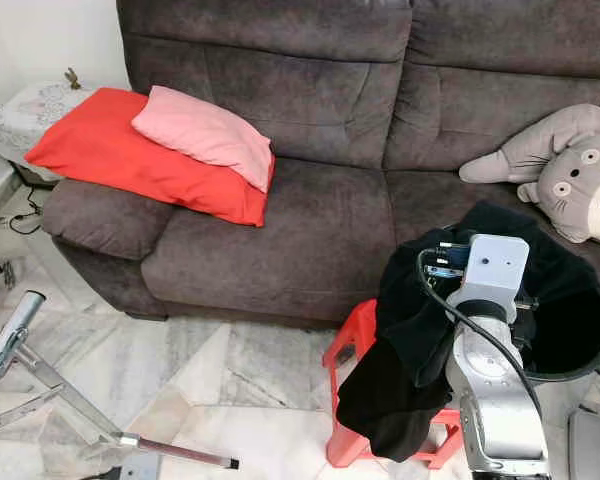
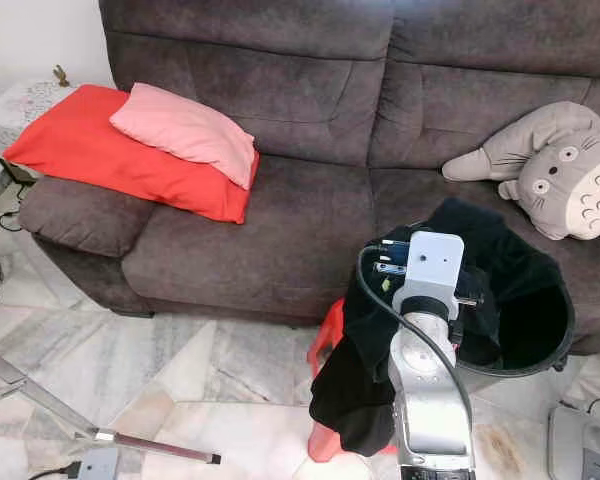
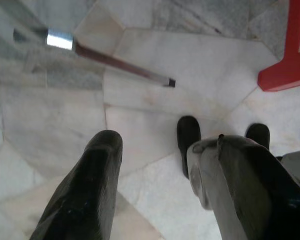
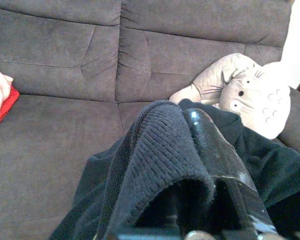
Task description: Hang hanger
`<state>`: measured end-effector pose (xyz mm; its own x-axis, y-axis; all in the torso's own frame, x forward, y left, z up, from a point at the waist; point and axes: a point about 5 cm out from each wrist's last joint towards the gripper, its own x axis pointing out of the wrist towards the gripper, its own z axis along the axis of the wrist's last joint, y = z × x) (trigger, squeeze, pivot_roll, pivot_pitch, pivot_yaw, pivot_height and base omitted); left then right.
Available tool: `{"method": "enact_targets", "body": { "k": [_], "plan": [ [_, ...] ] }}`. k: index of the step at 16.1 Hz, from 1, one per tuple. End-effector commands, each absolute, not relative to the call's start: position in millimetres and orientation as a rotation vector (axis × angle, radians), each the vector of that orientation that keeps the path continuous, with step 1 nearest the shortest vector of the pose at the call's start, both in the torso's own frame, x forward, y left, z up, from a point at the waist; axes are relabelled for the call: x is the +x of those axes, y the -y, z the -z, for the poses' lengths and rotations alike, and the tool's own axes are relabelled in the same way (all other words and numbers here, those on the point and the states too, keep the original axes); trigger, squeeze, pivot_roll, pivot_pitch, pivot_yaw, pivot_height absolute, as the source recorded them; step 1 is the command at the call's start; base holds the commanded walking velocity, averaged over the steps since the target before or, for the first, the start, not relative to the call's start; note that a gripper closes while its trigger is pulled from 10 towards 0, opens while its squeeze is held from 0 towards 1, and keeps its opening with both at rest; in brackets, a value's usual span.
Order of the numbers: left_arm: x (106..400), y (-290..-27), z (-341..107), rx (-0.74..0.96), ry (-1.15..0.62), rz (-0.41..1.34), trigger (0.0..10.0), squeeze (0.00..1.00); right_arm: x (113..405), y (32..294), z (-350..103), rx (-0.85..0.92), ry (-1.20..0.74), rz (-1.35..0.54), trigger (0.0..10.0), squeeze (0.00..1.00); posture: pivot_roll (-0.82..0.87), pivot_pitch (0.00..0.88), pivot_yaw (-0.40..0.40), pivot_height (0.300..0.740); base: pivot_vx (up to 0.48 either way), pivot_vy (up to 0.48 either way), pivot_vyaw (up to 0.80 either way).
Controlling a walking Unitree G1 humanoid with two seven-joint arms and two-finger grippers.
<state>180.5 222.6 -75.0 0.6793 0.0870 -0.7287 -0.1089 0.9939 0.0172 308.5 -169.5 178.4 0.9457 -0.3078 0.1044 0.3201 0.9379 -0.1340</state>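
A black knitted garment (image 1: 405,345) hangs from my raised right arm (image 1: 492,385), half draped over the rim of a black basket (image 1: 583,335) and trailing down past a red stool (image 1: 348,350). In the right wrist view, my right gripper (image 4: 190,150) is shut on the garment's (image 4: 155,155) thick folded edge, which covers one finger; the other black finger (image 4: 215,150) shows beside it. My left gripper (image 3: 165,142) hangs open over the marble floor with nothing between its fingers. I can make out no hanger.
The grey sofa (image 1: 280,230) fills the back, with a red cushion (image 1: 110,150), a pink pillow (image 1: 205,130) and a grey plush toy (image 1: 580,170). The metal legs of a rack (image 1: 40,385) lie across the floor at left. A lace-covered side table (image 1: 30,110) stands far left.
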Motion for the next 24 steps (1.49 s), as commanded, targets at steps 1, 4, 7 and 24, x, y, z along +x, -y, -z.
{"method": "enact_targets", "body": {
  "k": [1, 4, 7, 24],
  "plan": [
    [174.1, -222.2, 78.1, -0.006, -0.835, -0.100, 10.0, 0.00, 307.7, 172.4, -172.3, -0.154, 0.055, 0.322, 10.0, 0.00, -0.10, 0.147, -0.019, 0.740, 0.000, 0.000, 0.00],
    [173.1, -222.4, 78.9, -0.011, -0.847, -0.102, 10.0, 0.00, 309.5, 171.3, -175.8, -0.166, 0.075, 0.318, 10.0, 0.00, -0.10, 0.128, -0.015, 0.740, 0.000, 0.000, 0.53],
    [169.8, -224.8, 80.7, 0.025, -0.880, -0.114, 10.0, 0.00, 308.5, 167.9, -174.3, -0.196, 0.075, 0.295, 10.0, 0.00, -0.10, 0.104, -0.012, 0.740, 0.000, 0.000, 0.80],
    [169.6, -223.0, 82.0, 0.016, -0.902, -0.125, 10.0, 0.00, 305.6, 123.1, -206.8, -0.333, 0.283, -0.028, 10.0, 0.00, -0.10, 0.138, -0.025, 0.740, 0.000, 0.000, 0.71]
  ]
}}
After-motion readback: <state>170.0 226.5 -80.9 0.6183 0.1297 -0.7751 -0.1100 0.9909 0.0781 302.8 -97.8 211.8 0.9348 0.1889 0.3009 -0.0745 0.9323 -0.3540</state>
